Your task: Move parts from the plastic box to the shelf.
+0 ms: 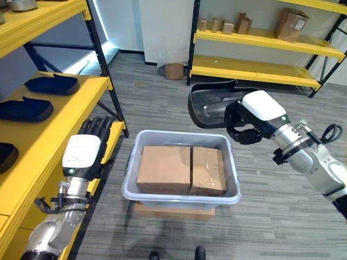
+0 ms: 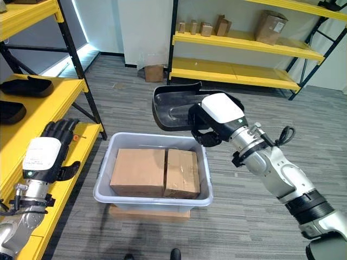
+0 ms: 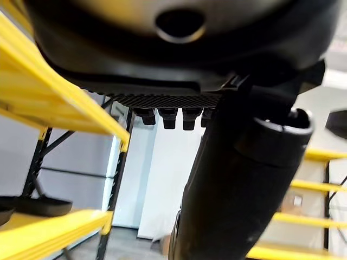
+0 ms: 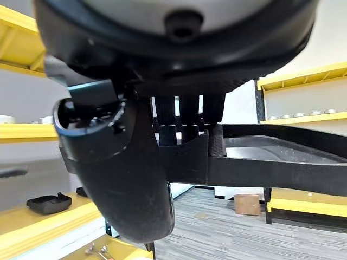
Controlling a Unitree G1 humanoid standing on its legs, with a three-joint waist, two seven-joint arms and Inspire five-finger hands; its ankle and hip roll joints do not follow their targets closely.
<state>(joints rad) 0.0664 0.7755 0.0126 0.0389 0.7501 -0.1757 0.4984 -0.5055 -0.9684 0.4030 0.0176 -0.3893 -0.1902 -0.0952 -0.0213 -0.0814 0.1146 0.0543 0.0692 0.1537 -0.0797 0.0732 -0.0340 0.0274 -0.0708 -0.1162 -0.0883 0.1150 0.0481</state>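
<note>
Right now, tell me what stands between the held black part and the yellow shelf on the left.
Nothing visible does. The right hand holds the black part above the grey box; the left hand hovers open at the shelf edge, beside the path.

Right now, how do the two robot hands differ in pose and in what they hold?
The right robot hand is curled round a black part and holds it above the grey box; the left robot hand holds nothing. The left hand's fingers are straight, beside the yellow shelf; the right hand's are bent. Both have white backs.
</note>
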